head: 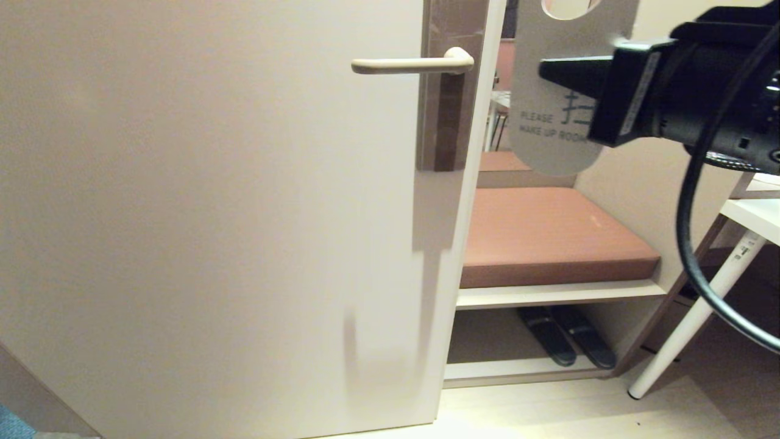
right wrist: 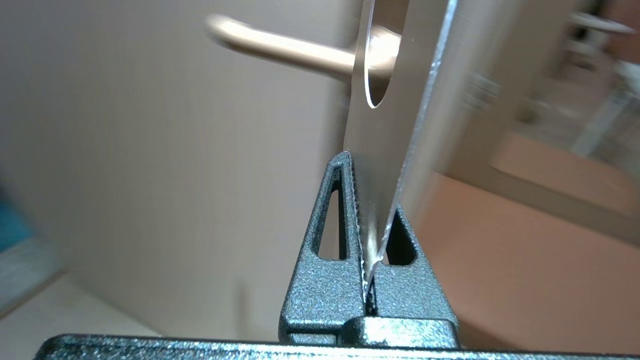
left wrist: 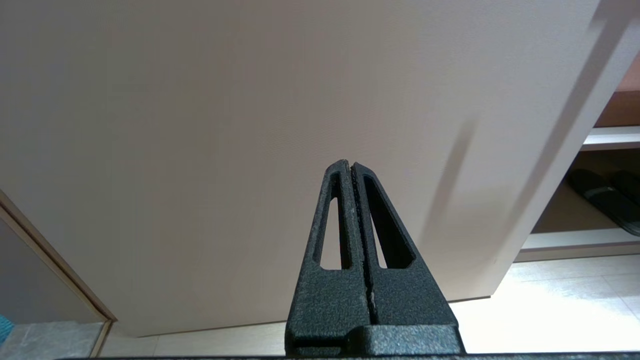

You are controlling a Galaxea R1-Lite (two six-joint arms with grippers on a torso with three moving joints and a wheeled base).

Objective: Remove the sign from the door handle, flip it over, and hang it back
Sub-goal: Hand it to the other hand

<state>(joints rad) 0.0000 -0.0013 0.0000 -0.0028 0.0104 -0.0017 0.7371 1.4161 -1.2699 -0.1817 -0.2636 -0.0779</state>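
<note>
My right gripper [head: 548, 72] is clamped on the sign [head: 548, 131], white "MAKE UP ROOM" face towards my head camera, held in the air just past the door's [head: 213, 213] opening edge, off the door handle [head: 414, 63]. My left gripper [left wrist: 352, 167] is closed on nothing, pointing at the door's lower part

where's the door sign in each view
Head view: the sign, white side showing, upper right, clamped by the right gripper, beside the door handle.
Left wrist view: not in it.
Right wrist view: sign edge-on, centre.
Shared landmark: door handle.
</note>
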